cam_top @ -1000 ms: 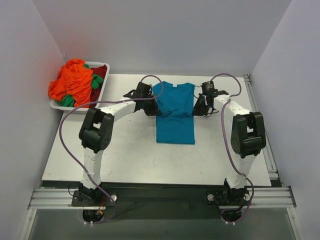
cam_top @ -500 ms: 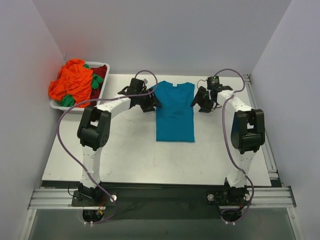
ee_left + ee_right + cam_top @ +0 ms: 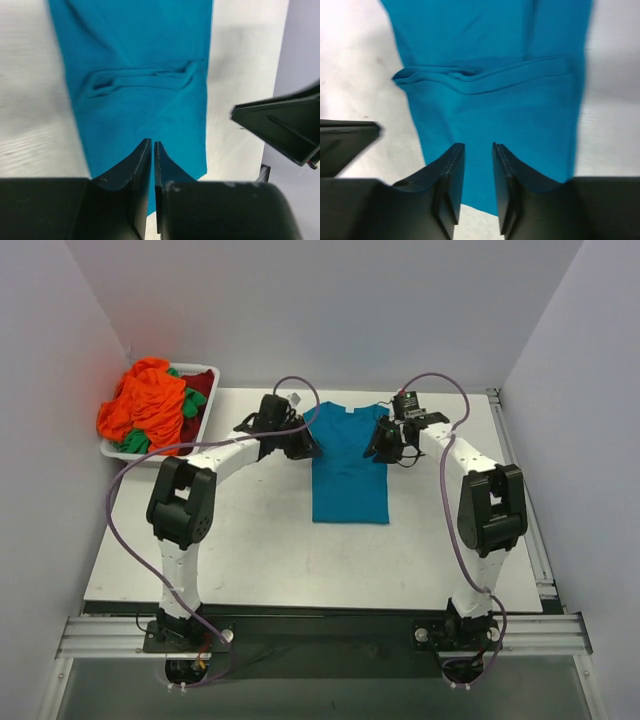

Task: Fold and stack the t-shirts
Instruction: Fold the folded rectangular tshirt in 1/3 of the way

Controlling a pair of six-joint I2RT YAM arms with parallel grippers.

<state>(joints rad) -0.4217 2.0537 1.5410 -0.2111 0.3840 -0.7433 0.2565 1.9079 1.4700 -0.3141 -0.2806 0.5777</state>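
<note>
The teal-blue t-shirt (image 3: 348, 470) lies flat mid-table as a long rectangle with its sleeves folded in, collar to the far side. It also shows in the left wrist view (image 3: 135, 55) and the right wrist view (image 3: 490, 60). My left gripper (image 3: 305, 446) hovers at the shirt's upper left edge, its jaws (image 3: 152, 143) nearly touching and holding nothing. My right gripper (image 3: 383, 444) is over the upper right edge, its jaws (image 3: 478, 145) a little apart and empty. An orange shirt (image 3: 145, 402), a green one (image 3: 192, 402) and a dark red one (image 3: 201, 383) are heaped together.
The heap of shirts lies in a white tray (image 3: 113, 451) at the table's far left corner. Grey walls stand close on the left, back and right. A metal rail (image 3: 320, 635) carries both arm bases at the near edge.
Both grippers rose from the shirt's sides. The right gripper then came in over the shirt's upper right edge. The shirt's top looks about as wide as before.
</note>
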